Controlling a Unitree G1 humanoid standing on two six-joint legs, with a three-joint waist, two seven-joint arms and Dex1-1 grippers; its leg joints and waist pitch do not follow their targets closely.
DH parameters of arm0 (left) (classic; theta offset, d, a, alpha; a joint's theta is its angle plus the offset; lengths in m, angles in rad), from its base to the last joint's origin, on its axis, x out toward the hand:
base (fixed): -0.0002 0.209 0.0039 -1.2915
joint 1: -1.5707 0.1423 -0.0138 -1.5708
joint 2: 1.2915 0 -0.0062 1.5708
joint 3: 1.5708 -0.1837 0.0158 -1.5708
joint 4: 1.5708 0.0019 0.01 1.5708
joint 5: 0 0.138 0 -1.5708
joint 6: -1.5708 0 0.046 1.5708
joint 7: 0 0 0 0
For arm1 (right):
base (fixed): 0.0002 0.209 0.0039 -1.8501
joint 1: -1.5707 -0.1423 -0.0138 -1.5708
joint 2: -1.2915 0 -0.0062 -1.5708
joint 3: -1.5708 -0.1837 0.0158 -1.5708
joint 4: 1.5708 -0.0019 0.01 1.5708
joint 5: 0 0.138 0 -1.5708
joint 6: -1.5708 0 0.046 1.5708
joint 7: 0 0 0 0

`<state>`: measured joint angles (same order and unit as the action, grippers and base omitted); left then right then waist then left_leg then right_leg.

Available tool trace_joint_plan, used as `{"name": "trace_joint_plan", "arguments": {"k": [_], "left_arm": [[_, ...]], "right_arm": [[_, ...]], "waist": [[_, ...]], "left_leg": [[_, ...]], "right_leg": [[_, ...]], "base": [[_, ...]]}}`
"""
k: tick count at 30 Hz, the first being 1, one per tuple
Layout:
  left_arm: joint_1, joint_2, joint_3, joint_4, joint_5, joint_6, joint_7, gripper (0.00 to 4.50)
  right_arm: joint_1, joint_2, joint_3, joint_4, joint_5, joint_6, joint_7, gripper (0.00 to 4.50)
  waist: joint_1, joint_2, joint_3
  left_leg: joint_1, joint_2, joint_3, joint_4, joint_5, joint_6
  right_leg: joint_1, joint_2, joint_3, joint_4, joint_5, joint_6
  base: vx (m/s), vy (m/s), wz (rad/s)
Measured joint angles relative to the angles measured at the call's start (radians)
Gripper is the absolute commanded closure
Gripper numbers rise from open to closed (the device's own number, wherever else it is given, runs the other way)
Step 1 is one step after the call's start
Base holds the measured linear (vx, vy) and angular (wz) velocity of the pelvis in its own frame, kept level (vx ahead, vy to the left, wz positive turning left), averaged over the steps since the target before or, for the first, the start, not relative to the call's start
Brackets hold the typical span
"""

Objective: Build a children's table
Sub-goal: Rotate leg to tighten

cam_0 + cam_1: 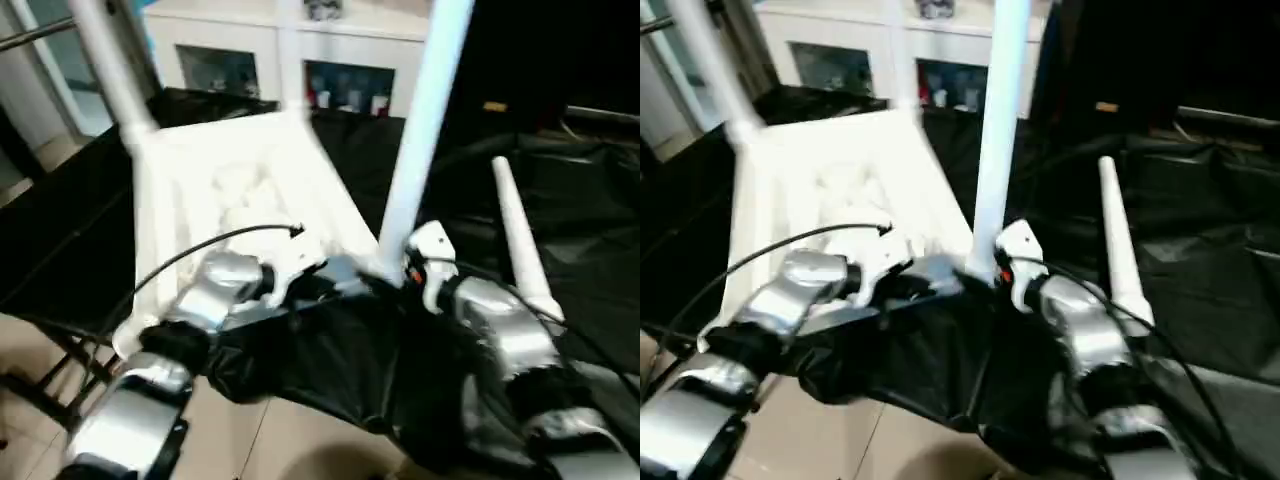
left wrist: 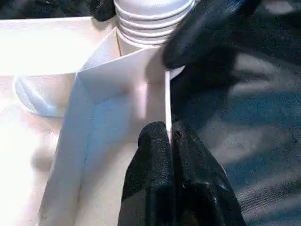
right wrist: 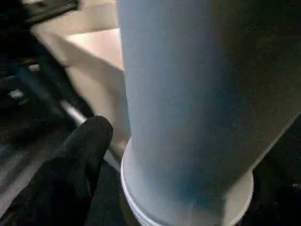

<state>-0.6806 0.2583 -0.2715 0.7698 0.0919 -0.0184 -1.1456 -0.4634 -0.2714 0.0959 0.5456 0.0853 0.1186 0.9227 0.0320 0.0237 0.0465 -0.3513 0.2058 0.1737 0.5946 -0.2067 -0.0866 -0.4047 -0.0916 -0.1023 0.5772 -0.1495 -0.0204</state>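
The white tabletop (image 1: 170, 160) lies ribbed side up on a black-covered work surface. One leg (image 1: 110, 70) stands in its far left corner, and another leg (image 1: 420, 130) stands in the near right corner socket. A loose leg (image 1: 520, 235) lies on the black cloth to the right. My left gripper (image 2: 168, 134) is shut on the tabletop's thin rim wall, right beside that near right socket. My right gripper (image 1: 395, 268) is open around the base of the near right leg (image 3: 197, 117). One of its black fingers (image 3: 82, 160) stands just off the tube.
A white glass-fronted cabinet (image 1: 300, 60) stands behind the work surface. The black cloth (image 1: 590, 230) stretches rumpled to the right. Its front edge hangs over tiled floor (image 1: 260, 440), with dark folding supports (image 1: 60, 370) below at the left.
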Motion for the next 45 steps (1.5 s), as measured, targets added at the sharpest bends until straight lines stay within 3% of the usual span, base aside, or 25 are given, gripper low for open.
{"name": "trace_joint_plan", "arguments": {"k": [14, 20, 26, 27, 28, 34, 42, 45], "left_arm": [[0.006, 0.018, -0.001, -0.002, -0.011, -0.006, -0.049, 4.50], [-0.051, -0.080, 0.021, 0.087, 0.022, 0.050, 0.174, 4.50], [-0.087, -0.143, 0.031, 0.140, 0.041, 0.076, 0.304, 4.50], [-0.090, -0.146, 0.032, 0.144, 0.042, 0.077, 0.308, 4.50], [-0.091, -0.147, 0.033, 0.146, 0.042, 0.077, 0.309, 4.50], [-0.092, -0.142, 0.032, 0.146, 0.043, 0.062, 0.293, 4.50], [-0.057, -0.078, 0.028, 0.097, 0.033, 0.029, 0.146, 4.50], [-0.035, -0.053, 0.018, 0.064, 0.021, 0.012, 0.081, 4.50]], "right_arm": [[0.032, -0.010, 0.001, -0.057, 0.006, 0.039, 0.024, 1.62], [-0.025, 0.138, -0.097, 0.058, -0.034, 0.026, -0.374, 1.78], [-0.091, 0.218, -0.140, 0.149, -0.055, 0.015, -0.624, 1.78], [-0.092, 0.219, -0.141, 0.157, -0.057, 0.003, -0.629, 1.43], [-0.093, 0.220, -0.142, 0.166, -0.058, -0.012, -0.631, 1.08], [-0.092, 0.222, -0.148, 0.175, -0.058, -0.046, -0.595, 0.73], [-0.029, 0.114, -0.076, 0.093, -0.056, -0.061, -0.305, 0.73], [-0.005, 0.071, -0.047, 0.050, -0.043, -0.057, -0.204, 0.73]], "waist": [[0.006, 0.000, 0.000], [-0.007, -0.001, 0.000], [-0.007, 0.000, 0.000], [-0.006, 0.001, 0.000], [-0.005, 0.001, -0.001], [-0.005, 0.001, -0.001], [-0.010, 0.003, -0.002], [-0.002, 0.004, -0.002]], "left_leg": [[0.001, 0.000, 0.000, 0.000, 0.000, 0.000], [0.003, -0.001, 0.001, 0.000, 0.000, -0.001], [0.003, -0.001, 0.000, 0.000, 0.000, -0.001], [0.003, -0.001, 0.000, 0.000, 0.000, -0.001], [0.002, -0.001, 0.000, 0.000, 0.000, -0.001], [0.002, -0.001, 0.000, 0.000, 0.000, -0.001], [0.002, -0.001, 0.000, -0.004, 0.000, -0.001], [0.002, -0.001, 0.000, -0.004, 0.000, 0.000]], "right_leg": [[0.000, 0.000, 0.001, 0.000, 0.000, 0.000], [0.000, 0.000, 0.002, 0.000, -0.003, 0.006], [0.001, 0.000, 0.002, 0.000, -0.003, 0.006], [0.001, 0.000, 0.002, 0.000, -0.003, 0.006], [0.001, 0.000, 0.002, 0.000, -0.003, 0.006], [0.000, 0.000, 0.002, 0.000, -0.003, 0.006], [0.000, 0.001, 0.002, 0.001, -0.001, 0.002], [0.000, 0.001, 0.002, 0.000, -0.003, 0.002]], "base": [[0.000, 0.000, 0.00], [0.000, 0.000, 0.00], [0.000, 0.000, 0.00], [0.000, 0.000, 0.00], [0.000, 0.000, 0.00], [0.000, 0.000, 0.00], [0.000, 0.000, 0.00], [0.000, 0.000, 0.00]]}}
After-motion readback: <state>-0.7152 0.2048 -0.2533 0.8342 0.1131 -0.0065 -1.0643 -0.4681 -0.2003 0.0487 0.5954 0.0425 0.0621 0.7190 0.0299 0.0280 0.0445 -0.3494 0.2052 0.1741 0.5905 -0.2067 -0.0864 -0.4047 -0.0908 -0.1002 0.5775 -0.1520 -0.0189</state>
